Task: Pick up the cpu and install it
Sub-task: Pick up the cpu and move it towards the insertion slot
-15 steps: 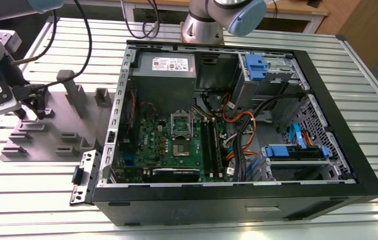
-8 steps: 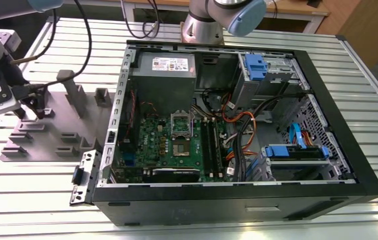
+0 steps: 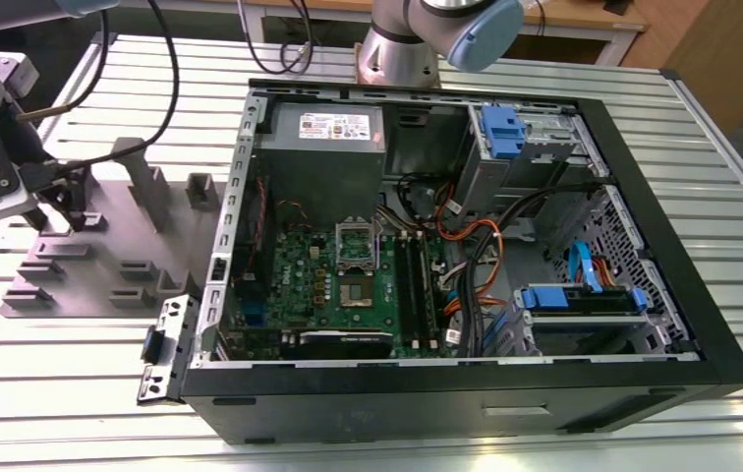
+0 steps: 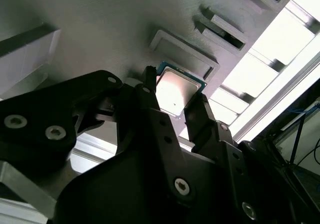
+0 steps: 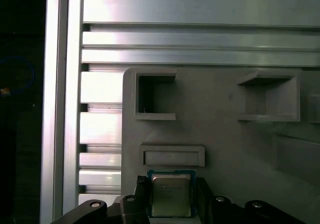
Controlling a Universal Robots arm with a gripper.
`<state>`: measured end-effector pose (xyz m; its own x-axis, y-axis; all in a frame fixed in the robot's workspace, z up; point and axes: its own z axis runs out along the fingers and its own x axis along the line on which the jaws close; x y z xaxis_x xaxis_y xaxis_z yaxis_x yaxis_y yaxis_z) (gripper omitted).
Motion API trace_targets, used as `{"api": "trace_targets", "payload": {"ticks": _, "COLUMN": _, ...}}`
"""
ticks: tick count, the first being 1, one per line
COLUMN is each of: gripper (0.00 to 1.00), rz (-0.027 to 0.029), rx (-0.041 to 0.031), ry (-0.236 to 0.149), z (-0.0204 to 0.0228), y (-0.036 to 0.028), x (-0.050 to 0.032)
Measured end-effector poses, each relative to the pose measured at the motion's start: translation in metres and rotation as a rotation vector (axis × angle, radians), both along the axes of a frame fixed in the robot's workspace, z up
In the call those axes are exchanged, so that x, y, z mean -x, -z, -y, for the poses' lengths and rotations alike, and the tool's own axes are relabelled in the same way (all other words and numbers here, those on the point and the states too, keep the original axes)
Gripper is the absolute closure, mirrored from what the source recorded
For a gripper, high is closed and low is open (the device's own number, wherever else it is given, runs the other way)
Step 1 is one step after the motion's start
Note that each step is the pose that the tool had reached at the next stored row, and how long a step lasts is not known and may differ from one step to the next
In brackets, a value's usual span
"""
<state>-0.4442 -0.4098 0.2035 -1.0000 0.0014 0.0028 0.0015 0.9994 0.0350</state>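
- cpu (image 5: 171,198): one. Small, thin, square chip with a pale silver-grey metal top that catches the light and a dark blue-green rim around it. In both wrist views it lies flat-faced between the two gripper fingers, over the grey fixture plate and just beside a shallow rectangular frame (image 5: 172,155).
- gripper (image 4: 176,98): one, black, with two fingers (image 4: 148,91). It is closed narrowly, one finger against each opposite edge of the cpu. In the exterior view it hangs at the exterior view's left, about mid-height, over the plate.
- grey fixture plate (image 3: 96,290): one, at the exterior view's lower left, beside the case. The first wrist view shows two square pockets (image 5: 155,96) in it and the one shallow frame. In the exterior view, at least two upright blocks (image 3: 136,177) stand on it.
- computer case (image 3: 634,324): one, black, lying open, filling the exterior view's centre and right.
- green circuit board (image 3: 300,270): one, inside the case, with one silver bracket frame (image 3: 356,241) near its middle.
- blue drive carriers (image 3: 503,126): two, toward the exterior view's right, one upper, one lower.
- slatted metal table (image 3: 70,393): one, beneath everything.
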Motion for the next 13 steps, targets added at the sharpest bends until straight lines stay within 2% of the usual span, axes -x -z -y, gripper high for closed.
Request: {"api": "trace_targets", "payload": {"ticks": 13, "gripper": 0.53, "rz": -0.0003, "rx": 0.0002, "ry": 0.000, "z": 0.0000, "y": -0.0011, "x": 0.0000}}
